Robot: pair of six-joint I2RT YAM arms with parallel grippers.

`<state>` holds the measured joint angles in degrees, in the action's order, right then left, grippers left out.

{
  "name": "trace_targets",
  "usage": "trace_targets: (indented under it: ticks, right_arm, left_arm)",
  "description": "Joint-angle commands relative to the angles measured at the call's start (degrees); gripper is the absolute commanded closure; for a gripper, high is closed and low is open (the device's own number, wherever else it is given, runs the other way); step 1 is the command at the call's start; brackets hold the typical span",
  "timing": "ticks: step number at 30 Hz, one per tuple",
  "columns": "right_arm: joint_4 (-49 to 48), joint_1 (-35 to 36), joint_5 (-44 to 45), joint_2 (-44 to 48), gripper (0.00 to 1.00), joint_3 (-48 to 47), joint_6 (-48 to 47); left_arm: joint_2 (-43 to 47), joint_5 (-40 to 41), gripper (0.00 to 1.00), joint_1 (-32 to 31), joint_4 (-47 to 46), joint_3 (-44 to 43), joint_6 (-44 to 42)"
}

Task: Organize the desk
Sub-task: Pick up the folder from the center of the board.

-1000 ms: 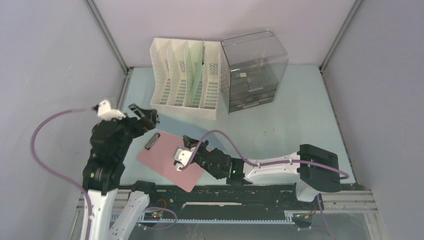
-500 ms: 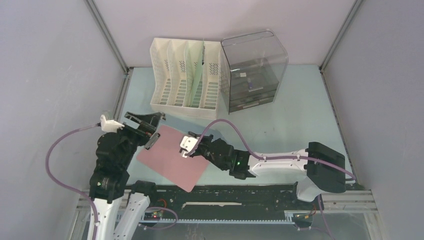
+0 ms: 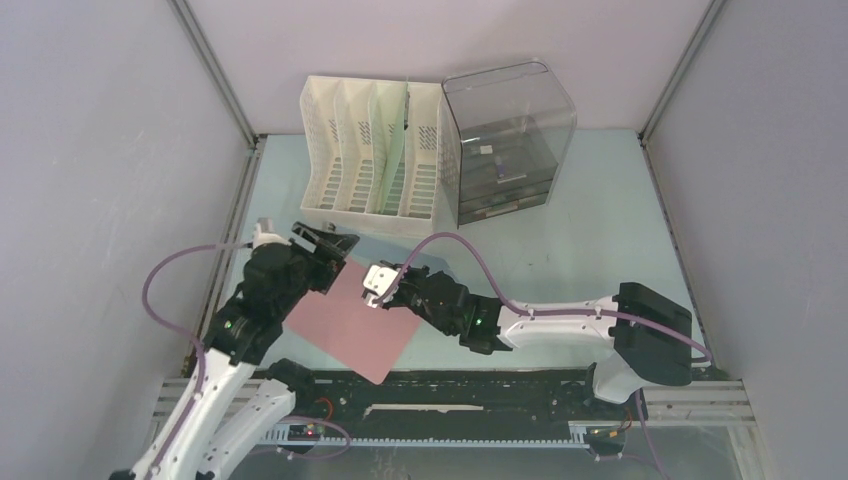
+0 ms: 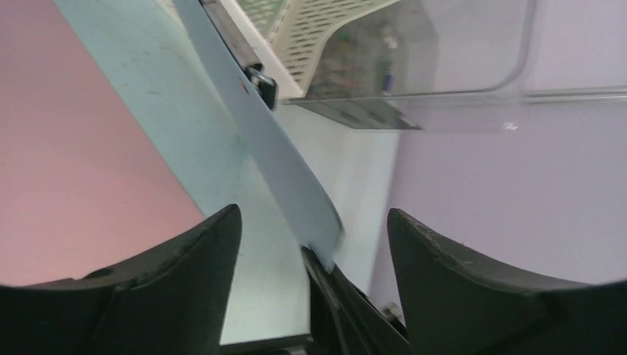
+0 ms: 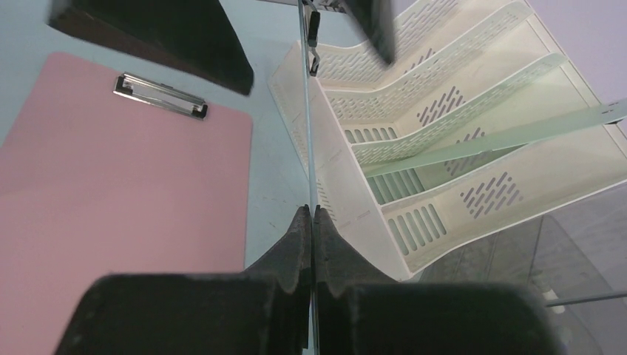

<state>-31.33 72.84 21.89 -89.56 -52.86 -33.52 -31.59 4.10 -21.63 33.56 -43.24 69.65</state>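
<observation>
Beneath both arms, the tabletop (image 3: 600, 230) spreads pale mint and matte between aluminium rails and grey walls. It looks smooth enough that flat things would slide on it and be awkward to lift by an edge. Toward its front left, the right hand (image 3: 376, 283) is clamped on a pale blue clipboard (image 4: 281, 163), holding it on edge near a pink clipboard (image 3: 350, 325) that lies flat. The held board looks thin, stiff, light and probably slick, so a pinch well in from the rim, away from its metal clip, seems the safest hold. The left hand (image 3: 325, 243) has its jaws apart on either side of that board's free corner, apparently not touching it. At the back stand a white file rack (image 3: 365, 170) and a smoky drawer unit (image 3: 505, 130). No brand, label or writing is legible.
</observation>
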Motion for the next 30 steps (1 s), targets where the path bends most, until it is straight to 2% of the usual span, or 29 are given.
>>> trace_targets:
  ticks: [1, 5, 7, 9, 10, 11, 16, 18, 20, 21, 22, 24, 25, 28, 30]
  right_arm:
    - [-2.1, -0.1, -0.1, 1.7, 1.0, -0.4, 1.3]
    - [-1.9, 0.0, -0.2, 1.9, 1.0, -0.5, 1.3]
    - [-2.0, 0.1, -0.2, 1.9, 1.0, -0.5, 1.1]
    - [-1.9, 0.4, -0.1, 2.0, 1.0, -0.4, 0.8]
    - [-1.8, 0.5, -0.2, 2.1, 1.0, -0.5, 0.7]
    - [-1.7, 0.8, -0.3, 2.1, 1.0, -0.5, 0.6]
    - [-1.1, 2.4, 0.9, 2.2, 1.0, -0.7, -0.9]
    - [2.5, 3.0, 1.2, 2.1, 1.0, -2.1, -1.2]
    - [12.5, 3.4, -0.8, 2.0, 0.83, -5.9, 0.2]
    - [21.3, 3.1, -4.3, 2.0, 0.73, -10.1, 1.9]
    - [30.9, 2.4, -9.3, 1.9, 0.57, -14.1, 3.5]
    - [46.7, 0.2, -23.1, 1.7, 0.36, -20.6, 5.1]
    - [52.7, -0.9, -32.9, 1.8, 0.27, -23.4, 4.0]
    - [65.4, -4.0, -47.3, 2.9, 0.07, -29.2, 1.1]
    - [71.8, -6.0, -55.8, 4.2, 0.01, -32.4, -0.9]
  left_arm:
    - [-6.3, 11.9, 0.27, -3.6, -0.7, -1.5, 3.2]
    - [-10.1, 14.0, 0.43, -4.4, -1.9, -1.9, 3.3]
    - [-11.2, 13.3, 0.62, -4.6, -3.2, -1.6, 2.6]
    - [-11.6, 12.0, 0.86, -4.7, -5.2, -1.0, 1.6]
    - [-11.4, 11.5, 0.95, -4.7, -5.8, -0.8, 1.1]
    - [-11.1, 11.3, 0.99, -4.7, -6.2, -0.6, 0.4]
    - [-4.8, 13.0, 1.0, -4.9, -6.6, 0.9, -2.3]
    - [-0.5, 14.2, 1.0, -4.9, -6.5, 1.5, -3.3]
    - [2.8, 15.6, 1.0, -4.9, -6.4, 1.7, -4.4]
    - [4.1, 16.3, 1.0, -4.9, -6.3, 1.7, -5.2]
    - [5.1, 16.8, 1.0, -4.9, -6.2, 1.4, -6.3]
    - [5.8, 17.3, 1.0, -4.9, -6.1, 0.2, -10.5]
    - [5.6, 17.3, 1.0, -4.9, -6.0, -0.7, -12.8]
    - [4.5, 17.2, 1.0, -4.9, -5.9, -3.7, -20.3]
    - [3.8, 17.1, 1.0, -4.9, -5.9, -5.8, -25.7]
